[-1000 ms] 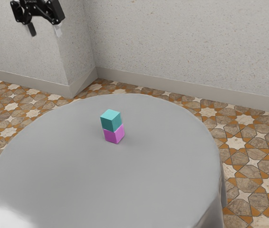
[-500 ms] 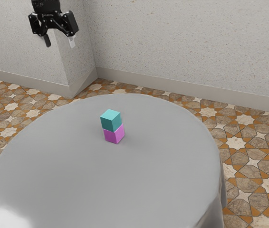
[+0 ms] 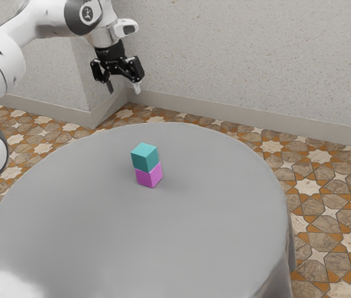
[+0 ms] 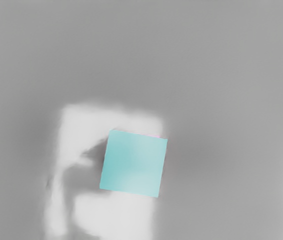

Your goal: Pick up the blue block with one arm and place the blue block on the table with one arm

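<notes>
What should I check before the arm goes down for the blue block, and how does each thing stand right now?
1. Gripper open, fingers apart: ok.
2. Blue block on top of the pink block, reachable from above: ok.
3. Stack standing on the table: ok.
4. Blue block in the wrist camera's sight: ok.
5. Gripper down at the blue block's height: not ok, it hangs above the stack.
6. Fingers lined up with the block's sides: cannot tell.

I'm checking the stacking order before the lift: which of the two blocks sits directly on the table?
The pink-purple block does; it rests on the gray table, while the teal-blue block sits on top of it.
</notes>
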